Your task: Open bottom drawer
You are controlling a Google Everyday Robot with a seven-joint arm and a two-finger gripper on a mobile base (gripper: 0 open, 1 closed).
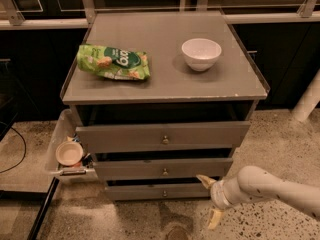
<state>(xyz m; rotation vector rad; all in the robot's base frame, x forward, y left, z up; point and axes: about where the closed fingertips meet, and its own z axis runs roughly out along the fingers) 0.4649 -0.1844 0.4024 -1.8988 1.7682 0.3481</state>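
Note:
The bottom drawer [160, 192] is the slimmest grey front, lowest of three, with a small round knob [164, 193] at its centre. It sits nearly flush under the middle drawer [162, 168]. My gripper [210, 198] comes in from the lower right on a white arm [270, 189]. It is open, with one yellowish finger [205, 181] up by the drawer's right end and the other finger [214, 217] lower, near the floor. It holds nothing and lies to the right of the knob.
The grey cabinet top [165, 79] carries a green snack bag [113, 62] and a white bowl [201, 53]. The top drawer [162, 136] stands slightly out. A clear side bin [65, 149] on the left holds a small bowl [69, 153]. Speckled floor lies around.

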